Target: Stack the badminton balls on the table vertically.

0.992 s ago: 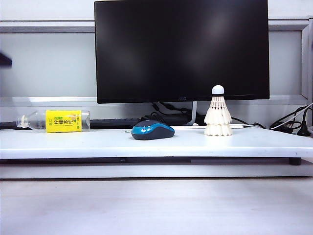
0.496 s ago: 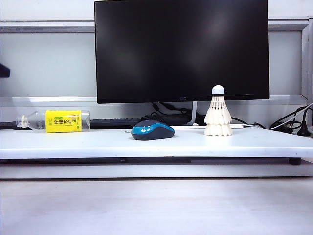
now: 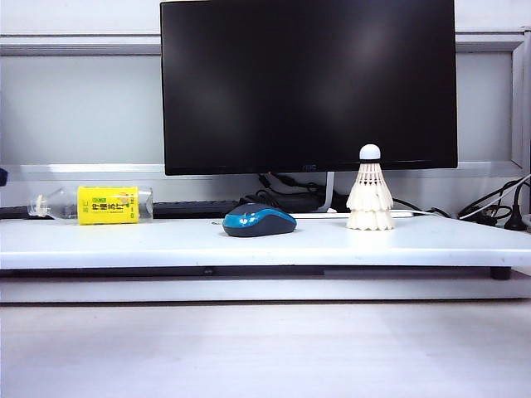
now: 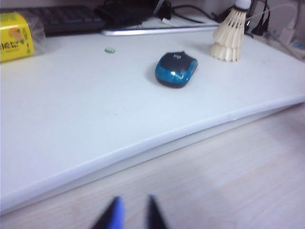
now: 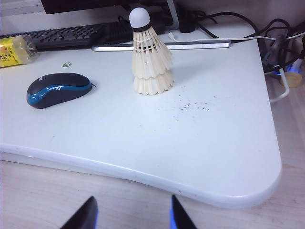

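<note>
Black-and-blue fingertips are all I see of my left gripper (image 4: 133,214): it hangs over the pale wood-grain surface (image 4: 228,176) short of the table (image 4: 71,124), jaws drawn close with a narrow gap and nothing between them. My right gripper (image 5: 133,214) sits likewise off the table's front edge, jaws partly open and empty.

Further out, the badminton balls (image 5: 150,62) stand well apart from both grippers, already nested one over the other, skirts down, cork tip up, on the table near the monitor (image 3: 307,83). A blue-and-black computer mouse (image 5: 58,89) lies beside them and a yellow-labelled bottle (image 3: 99,205) lies further off.

I judge the shuttlecocks nearly weightless and easily tipped; the feathers look brittle and would crush under a hard squeeze. If I must take hold, the stiff cork tip or the banded neck just under it is the safe place, gently.
</note>
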Available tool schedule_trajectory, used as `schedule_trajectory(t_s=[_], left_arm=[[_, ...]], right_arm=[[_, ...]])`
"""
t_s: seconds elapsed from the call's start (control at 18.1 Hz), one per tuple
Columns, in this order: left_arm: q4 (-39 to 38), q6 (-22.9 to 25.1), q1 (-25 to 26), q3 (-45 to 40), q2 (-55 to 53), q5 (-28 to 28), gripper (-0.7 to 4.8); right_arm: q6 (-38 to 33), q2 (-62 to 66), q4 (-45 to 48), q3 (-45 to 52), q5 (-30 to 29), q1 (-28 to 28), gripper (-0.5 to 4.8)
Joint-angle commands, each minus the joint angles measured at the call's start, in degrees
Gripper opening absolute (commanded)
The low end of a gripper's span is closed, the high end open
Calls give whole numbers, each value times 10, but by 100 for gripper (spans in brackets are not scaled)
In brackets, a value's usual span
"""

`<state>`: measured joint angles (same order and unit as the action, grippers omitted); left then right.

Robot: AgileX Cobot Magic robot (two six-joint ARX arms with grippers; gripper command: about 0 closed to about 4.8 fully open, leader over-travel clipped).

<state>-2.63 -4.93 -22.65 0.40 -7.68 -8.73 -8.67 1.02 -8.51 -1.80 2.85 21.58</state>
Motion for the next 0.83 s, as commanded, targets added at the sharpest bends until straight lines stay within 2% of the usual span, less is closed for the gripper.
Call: schedule_trajectory(t_s=[0.06, 0.11, 0.17, 0.33, 0.44, 0.61, 0.83], left_arm=[[6, 0, 0, -1, 0, 2, 73], [5, 0, 0, -1, 0, 2, 56], [5, 0, 0, -1, 0, 1, 45], [3, 0, 0, -1, 0, 2, 34], [-1, 1, 0, -1, 0, 2, -5], [-6, 2, 0, -1, 0, 2, -5], [-22, 4, 0, -1, 0, 12, -5]], right_arm=[[2, 0, 6, 2, 2, 1, 133], [2, 0, 6, 4, 3, 1, 133], [2, 0, 5, 7, 4, 1, 111], [1, 0, -3, 11, 23, 1, 101], [1, 0, -5, 11, 31, 1, 51], [1, 0, -6, 11, 38, 1, -5], [1, 0, -20, 11, 58, 0, -5]])
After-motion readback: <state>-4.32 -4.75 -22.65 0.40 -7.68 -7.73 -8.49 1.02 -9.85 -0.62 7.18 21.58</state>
